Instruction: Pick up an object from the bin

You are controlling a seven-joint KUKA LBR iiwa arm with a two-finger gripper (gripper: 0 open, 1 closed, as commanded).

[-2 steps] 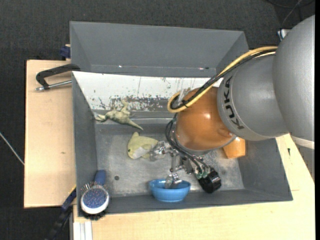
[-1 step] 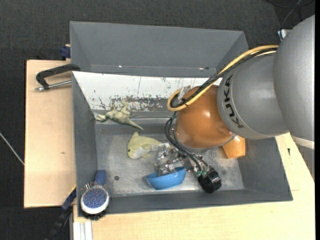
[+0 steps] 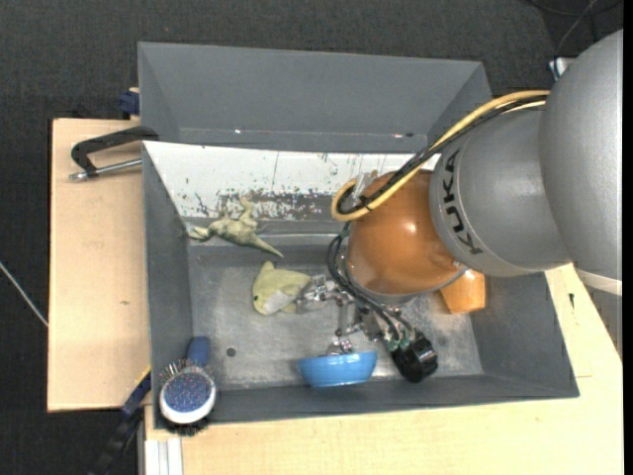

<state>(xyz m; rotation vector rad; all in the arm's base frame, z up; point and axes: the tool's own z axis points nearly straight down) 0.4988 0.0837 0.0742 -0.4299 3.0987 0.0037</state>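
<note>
My gripper point(image 3: 345, 332) hangs below the orange cover, low in the middle of the bin. Its tip is just above the back rim of a small blue bowl point(image 3: 338, 369) that lies at the front wall. A pale yellow soft lump point(image 3: 273, 288) lies directly left of the gripper, close to its metal parts. I see nothing held in the gripper. A small black thing point(image 3: 415, 357) with thin wires running to it sits right of the bowl; whether it is loose I cannot tell.
A pale green toy dinosaur point(image 3: 234, 230) lies against the back wall at the left. An orange block point(image 3: 465, 293) sits at the right, partly under the arm. A round blue-headed brush point(image 3: 188, 392) stands in the front left corner.
</note>
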